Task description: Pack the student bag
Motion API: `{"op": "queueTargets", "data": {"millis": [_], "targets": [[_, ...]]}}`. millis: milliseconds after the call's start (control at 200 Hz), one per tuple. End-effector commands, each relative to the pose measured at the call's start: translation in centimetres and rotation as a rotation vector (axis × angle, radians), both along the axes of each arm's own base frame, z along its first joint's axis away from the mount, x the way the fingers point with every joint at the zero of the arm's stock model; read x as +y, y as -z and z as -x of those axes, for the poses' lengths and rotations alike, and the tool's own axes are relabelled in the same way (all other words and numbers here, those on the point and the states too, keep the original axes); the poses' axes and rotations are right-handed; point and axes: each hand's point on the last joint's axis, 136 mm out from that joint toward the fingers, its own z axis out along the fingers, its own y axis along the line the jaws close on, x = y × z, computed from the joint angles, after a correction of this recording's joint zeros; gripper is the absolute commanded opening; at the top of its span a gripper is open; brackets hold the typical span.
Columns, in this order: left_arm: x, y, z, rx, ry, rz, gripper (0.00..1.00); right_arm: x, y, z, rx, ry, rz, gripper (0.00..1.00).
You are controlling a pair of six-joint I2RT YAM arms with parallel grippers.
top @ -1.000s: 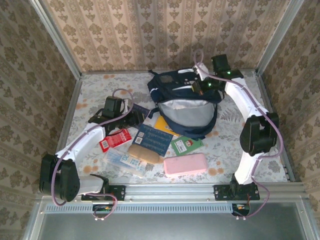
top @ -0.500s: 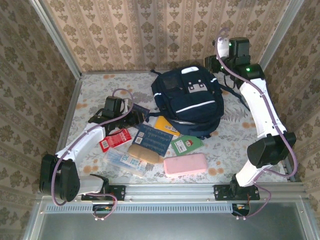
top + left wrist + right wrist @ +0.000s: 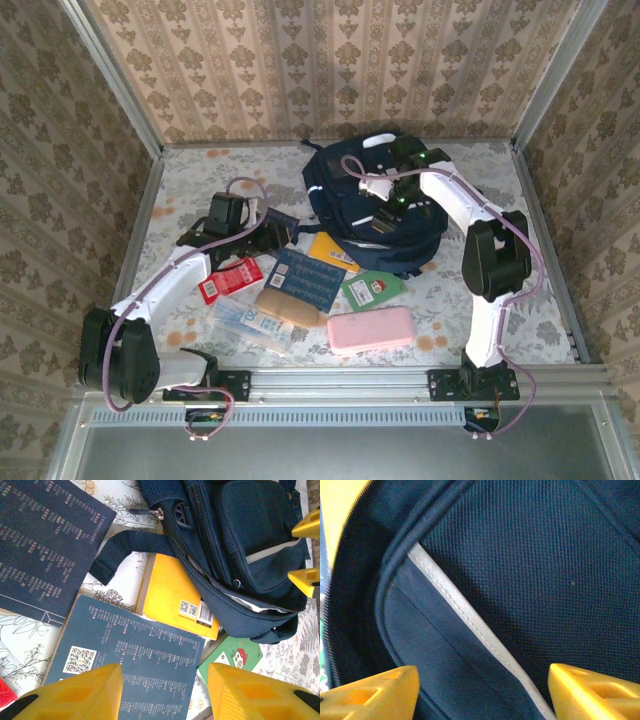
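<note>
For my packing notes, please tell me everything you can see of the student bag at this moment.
The student bag is a large navy backpack of woven fabric, with a white reflective stripe, a zipper pull and a dark strap lying on the table. It lies front up at the table's far middle, its edge overlapping a yellow book. The right gripper hovers close over its front, jaws open.

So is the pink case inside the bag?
No, the pink case lies out on the table, near the front edge and apart from the student bag.
</note>
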Motion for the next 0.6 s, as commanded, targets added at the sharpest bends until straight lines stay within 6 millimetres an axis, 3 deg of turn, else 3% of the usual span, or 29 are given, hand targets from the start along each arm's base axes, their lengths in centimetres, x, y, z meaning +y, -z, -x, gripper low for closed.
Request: {"op": "queueTargets", "data": {"millis": [0,200,290,335,435,595], "targets": [[-0.3,-0.5,0.5,-0.007,0.033,0.015,0.49,-1.0,1.2,1.3,0.067,-0.12,0.076,0.74],[-0.6,0.6,0.2,0.018,0.023,0.029,0.49,-2.1,4.8,-0.2,0.02,-0.144,0.218,0.73],[-1.0,0.9,0.0,0.035,0.027,0.046,0.48,-2.2,5.9,-0.8,0.004,-0.153,0.262,0.65],[-1.1,0.8,-0.1,0.036,0.031,0.048,0.48,-1.8,6.2,-0.9,0.001,-0.153,0.258,0.52],[-1.1,0.6,-0.3,0.024,0.032,0.043,0.48,-1.1,6.7,-0.4,0.005,-0.19,0.276,0.0],[-0.9,0.4,-0.1,0.012,0.036,0.036,0.47,-0.4,4.7,-1.0,-0.051,-0.176,0.255,0.0]]}}
